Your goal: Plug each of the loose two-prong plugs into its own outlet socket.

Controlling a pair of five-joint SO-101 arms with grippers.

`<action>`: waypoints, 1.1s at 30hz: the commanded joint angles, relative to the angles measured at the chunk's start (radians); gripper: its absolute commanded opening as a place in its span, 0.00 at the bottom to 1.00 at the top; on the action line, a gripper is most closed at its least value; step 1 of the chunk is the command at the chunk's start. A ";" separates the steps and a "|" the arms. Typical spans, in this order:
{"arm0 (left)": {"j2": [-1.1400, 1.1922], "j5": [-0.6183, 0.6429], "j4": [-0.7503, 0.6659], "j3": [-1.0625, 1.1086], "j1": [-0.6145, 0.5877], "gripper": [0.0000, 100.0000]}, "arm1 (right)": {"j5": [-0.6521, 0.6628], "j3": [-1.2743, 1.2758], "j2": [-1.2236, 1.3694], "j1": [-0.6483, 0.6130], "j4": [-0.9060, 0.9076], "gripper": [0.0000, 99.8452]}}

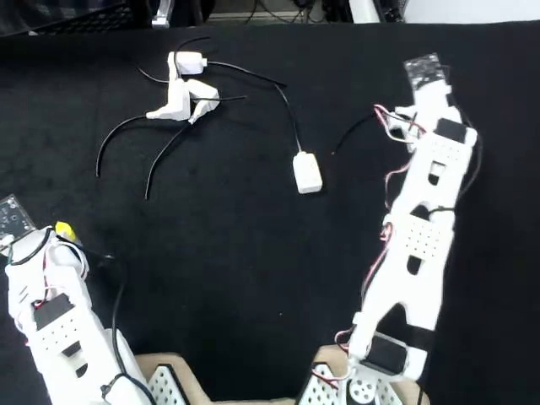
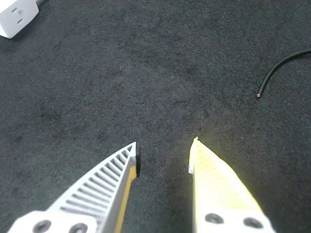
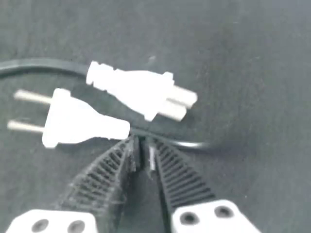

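Note:
Two loose white two-prong plugs lie side by side under my right gripper [image 3: 143, 148]. One plug [image 3: 77, 121] has bare metal prongs, and the other plug [image 3: 138, 90] has its black cord [image 3: 29, 65] trailing away. The gripper is shut, its tips at a black cable [image 3: 182, 144] beside the plugs. The right arm [image 1: 430, 160] stretches along the table's right side and covers those plugs from above. A white outlet socket [image 1: 307, 172] lies mid-table on a black cord. My left gripper [image 2: 163, 148] hangs open over bare cloth, near the table's left edge [image 1: 61, 233]. A socket [image 2: 17, 17] lies far ahead of it.
A cluster of white plug and socket pieces [image 1: 181, 93] with black cords sits at the back left. A loose cable end [image 2: 259, 95] lies off to one side of the left gripper. The black cloth [image 1: 211, 278] covers the table.

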 commanded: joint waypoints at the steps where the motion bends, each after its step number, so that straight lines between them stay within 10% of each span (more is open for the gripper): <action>1: -0.008 -0.011 -0.023 -0.007 0.008 0.18 | 0.023 -0.148 0.050 -0.080 0.166 0.01; 16: -0.008 -0.011 -0.023 -0.005 0.005 0.18 | -0.057 -0.173 -0.424 -0.250 0.526 0.06; 23: -0.008 -0.011 -0.023 -0.005 0.005 0.18 | -0.109 -0.122 -0.361 -0.087 0.178 0.43; 33: -0.008 -0.011 -0.023 -0.005 0.008 0.18 | -0.152 0.008 -0.004 -0.011 -0.456 0.31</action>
